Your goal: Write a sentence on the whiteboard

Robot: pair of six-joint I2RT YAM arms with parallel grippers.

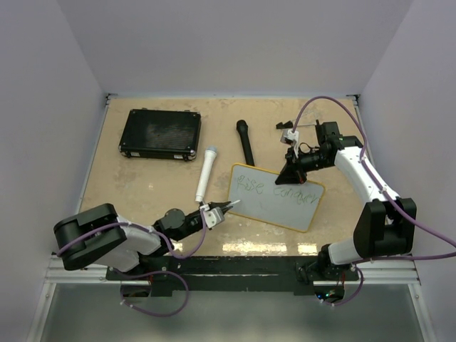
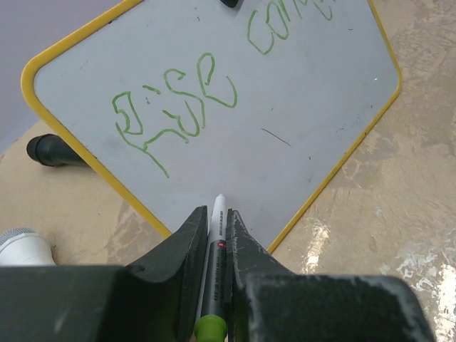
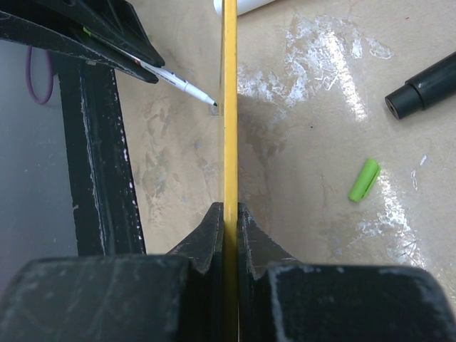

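Observation:
The whiteboard (image 1: 276, 201) has a yellow rim and is tipped up on the tabletop. The sentence (image 2: 174, 108) in green marker reads "Rise", with more letters (image 2: 285, 21) further along. My left gripper (image 2: 216, 214) is shut on a grey marker (image 2: 216, 235) with a green end. The marker's white tip points at the board's near corner, and I cannot tell whether it touches. My right gripper (image 3: 229, 211) is shut on the board's yellow rim (image 3: 229, 107), seen edge-on. From above, the left gripper (image 1: 226, 206) is at the board's left corner and the right gripper (image 1: 292, 169) at its far edge.
A black case (image 1: 159, 133) lies at the back left. A white cylinder (image 1: 206, 173) lies left of the board and a black cylinder (image 1: 246, 141) beyond it. A loose green cap (image 3: 365, 179) rests on the table near the board. The table's front rail (image 3: 92, 178) runs close by.

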